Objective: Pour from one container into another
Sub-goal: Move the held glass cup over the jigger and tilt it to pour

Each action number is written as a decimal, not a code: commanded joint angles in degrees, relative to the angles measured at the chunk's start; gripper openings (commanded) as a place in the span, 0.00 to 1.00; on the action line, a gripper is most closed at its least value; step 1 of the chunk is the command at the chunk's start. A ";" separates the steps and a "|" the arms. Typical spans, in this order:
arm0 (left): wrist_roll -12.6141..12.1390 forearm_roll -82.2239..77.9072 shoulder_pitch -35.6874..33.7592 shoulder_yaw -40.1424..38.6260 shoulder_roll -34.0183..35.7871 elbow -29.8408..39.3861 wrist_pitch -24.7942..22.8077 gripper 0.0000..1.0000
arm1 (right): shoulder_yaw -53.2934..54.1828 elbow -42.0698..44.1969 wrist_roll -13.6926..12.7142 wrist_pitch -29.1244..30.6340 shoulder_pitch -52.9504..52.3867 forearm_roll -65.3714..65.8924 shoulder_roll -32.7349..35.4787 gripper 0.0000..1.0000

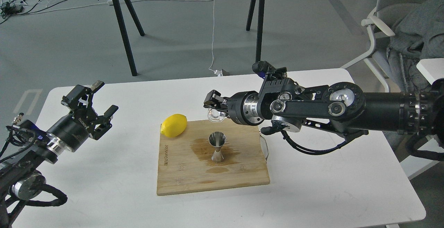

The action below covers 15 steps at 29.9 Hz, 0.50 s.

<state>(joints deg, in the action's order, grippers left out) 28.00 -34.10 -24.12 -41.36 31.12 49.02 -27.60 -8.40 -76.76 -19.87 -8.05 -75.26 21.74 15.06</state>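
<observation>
A small clear cup (215,115) is tipped on its side in the air, just above and slightly behind the steel jigger (217,147). My right gripper (212,108) is shut on the cup, its arm reaching in from the right. The hourglass-shaped jigger stands upright on a wooden cutting board (180,172), in the middle of a dark wet stain (201,150). My left gripper (95,101) hovers open and empty over the table's left side, well away from the board.
A yellow lemon (174,125) lies on the board's back left corner. A thin metal object (265,148) pokes out by the board's right edge. The white table (312,186) carries the board. Another table and a chair stand behind.
</observation>
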 commanded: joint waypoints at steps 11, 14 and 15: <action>0.00 0.00 -0.05 0.05 -0.01 -0.06 0.00 0.98 | -2.32 0.03 2.03 0.05 -0.50 5.68 -1.26 0.39; 0.00 0.00 -0.05 0.05 -0.01 -0.15 0.09 0.98 | -2.41 -0.06 2.38 0.22 -0.50 5.86 -1.61 0.40; 0.00 0.00 -0.05 0.05 -0.01 -0.41 0.00 0.98 | -2.50 -0.06 2.38 0.40 -0.59 6.03 -1.61 0.40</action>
<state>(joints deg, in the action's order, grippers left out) 28.00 -34.10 -24.17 -41.32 31.11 48.94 -27.59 -10.79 -76.79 -17.70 -7.98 -75.76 27.46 13.65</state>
